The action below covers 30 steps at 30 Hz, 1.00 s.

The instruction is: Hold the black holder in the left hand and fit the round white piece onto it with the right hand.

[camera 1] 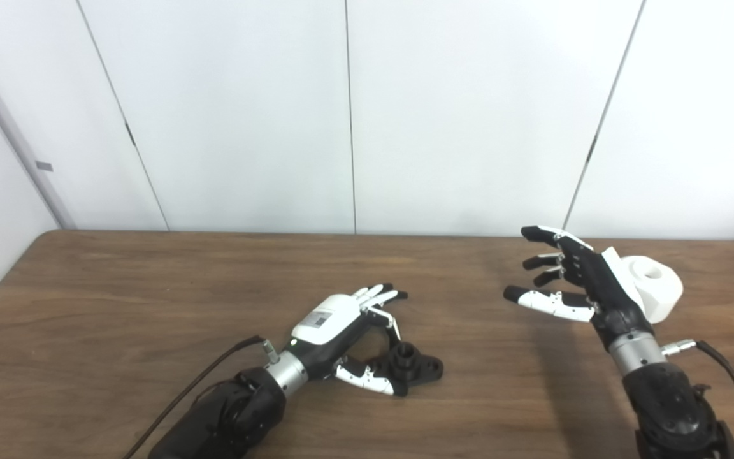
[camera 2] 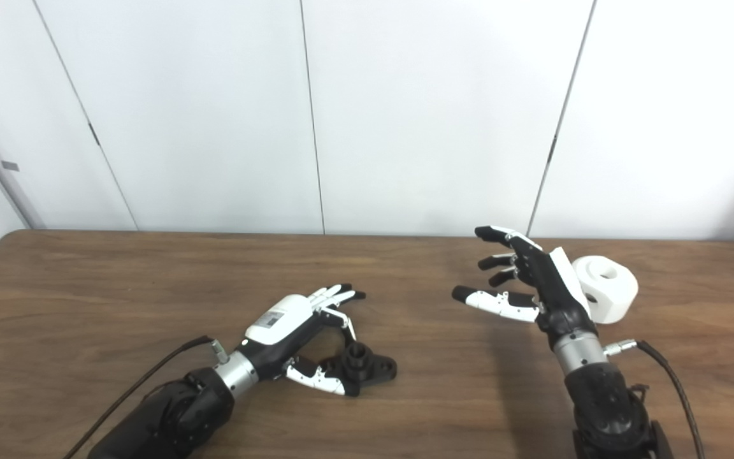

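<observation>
Seemingly, in the left eye view, we have our left hand (camera 1: 341, 325) low on the counter (camera 1: 118, 306), fingers apart and arched over the black holder (camera 1: 413, 368), which lies on the wood at the hand's 4 o'clock. The thumb touches the holder's near edge, and the holder is already pinched between it and the index finger; we judge the hand is placed there to hold and lift. Our right hand (camera 1: 587, 284) hangs raised with fingers spread and holds nothing. The round white piece (camera 1: 655, 287) sits on the counter just behind it, at its 3 o'clock, partly hidden.

Turning to the right eye view, the holder's upright stub faces up, probably so the white piece's hole can drop over it. That piece rests well apart from the holder, at its 2 o'clock, untouched as far as we can tell.
</observation>
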Each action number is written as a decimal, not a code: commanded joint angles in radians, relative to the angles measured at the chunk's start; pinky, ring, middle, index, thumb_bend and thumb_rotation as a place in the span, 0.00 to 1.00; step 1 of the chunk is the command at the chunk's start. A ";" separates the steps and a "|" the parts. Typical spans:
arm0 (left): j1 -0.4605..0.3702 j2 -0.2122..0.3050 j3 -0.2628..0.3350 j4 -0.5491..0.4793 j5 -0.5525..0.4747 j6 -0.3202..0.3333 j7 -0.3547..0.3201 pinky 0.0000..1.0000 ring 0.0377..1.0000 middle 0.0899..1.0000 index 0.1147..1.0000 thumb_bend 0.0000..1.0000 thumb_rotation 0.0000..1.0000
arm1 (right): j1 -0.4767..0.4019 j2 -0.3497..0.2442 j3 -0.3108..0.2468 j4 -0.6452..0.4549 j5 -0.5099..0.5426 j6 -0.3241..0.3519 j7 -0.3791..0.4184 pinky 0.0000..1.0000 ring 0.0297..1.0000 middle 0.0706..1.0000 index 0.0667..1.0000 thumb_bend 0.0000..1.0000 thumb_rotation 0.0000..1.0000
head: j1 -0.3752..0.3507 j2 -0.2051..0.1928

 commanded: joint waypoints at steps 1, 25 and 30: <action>0.042 -0.005 -0.070 0.041 0.113 0.057 -0.074 1.00 1.00 0.94 0.41 0.52 0.06 | -0.037 -0.008 -0.010 -0.042 -0.001 -0.017 -0.016 0.55 0.65 0.79 0.76 0.67 0.31 | -0.013 0.000; 0.073 0.081 -0.033 0.108 0.089 -0.044 0.013 1.00 1.00 0.93 0.41 0.52 0.06 | -0.085 -0.232 -0.115 -0.220 -0.281 0.065 -0.046 0.62 0.74 0.82 0.78 0.75 0.31 | -0.457 -0.134; 0.070 0.082 -0.033 0.150 0.084 -0.079 0.033 1.00 1.00 0.93 0.41 0.52 0.06 | -0.075 -0.273 -0.179 -0.237 -0.289 0.094 -0.060 0.63 0.75 0.82 0.79 0.73 0.32 | -0.489 -0.155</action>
